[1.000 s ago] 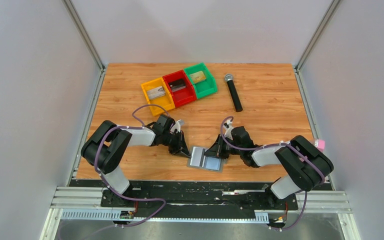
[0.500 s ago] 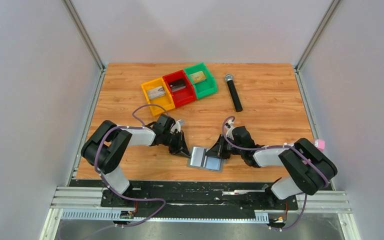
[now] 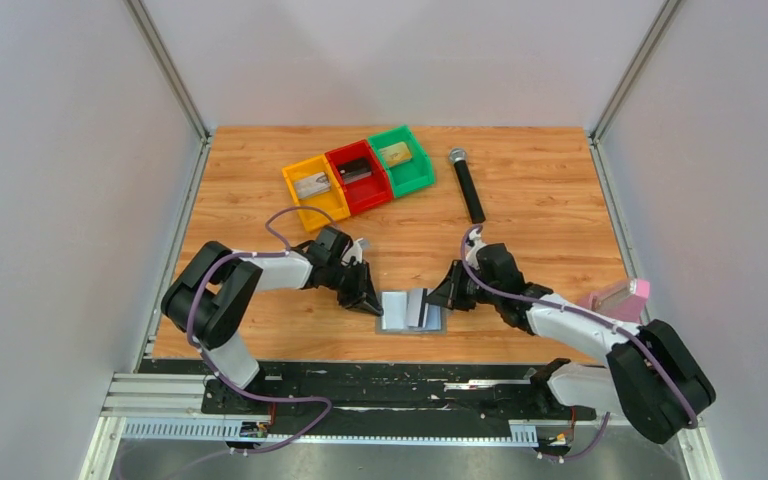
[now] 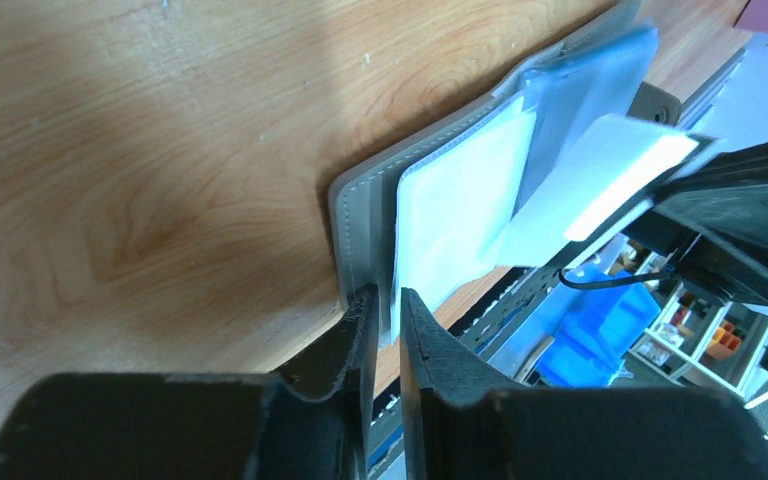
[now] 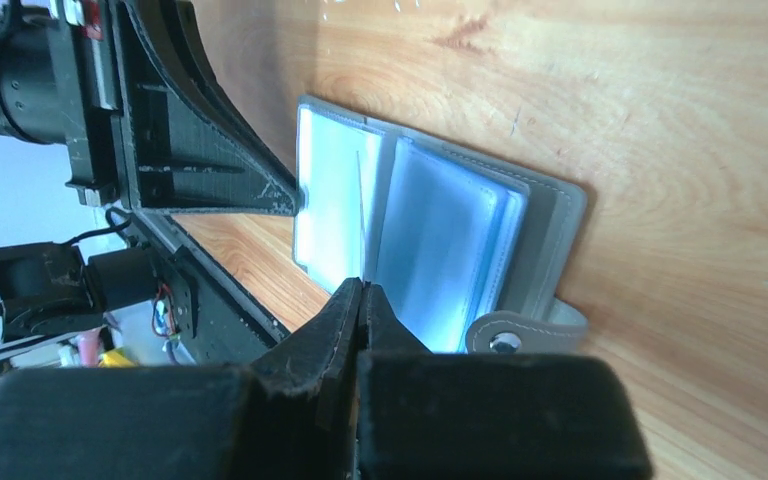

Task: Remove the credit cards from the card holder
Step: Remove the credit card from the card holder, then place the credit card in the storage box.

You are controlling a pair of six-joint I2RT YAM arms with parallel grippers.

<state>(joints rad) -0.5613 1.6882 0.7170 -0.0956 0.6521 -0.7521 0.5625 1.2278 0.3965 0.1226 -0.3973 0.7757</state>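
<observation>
Shows a flat grey bifold card holder [image 3: 410,312] with clear sleeves, spread open at the middle of the wooden table's [image 3: 540,260] near edge. Anchors its left panel in the left gripper [image 4: 385,298], fingers nearly together on the panel's edge. Pinches a thin whitish rectangular credit card [image 4: 610,170] in the right gripper [image 5: 362,290], fingers pressed flat, card tilted up and seemingly partly out of its sleeve. Marks, by judgement, the extraction step. Calls next for a steady pull rightward while keeping the holder pinned.
</observation>
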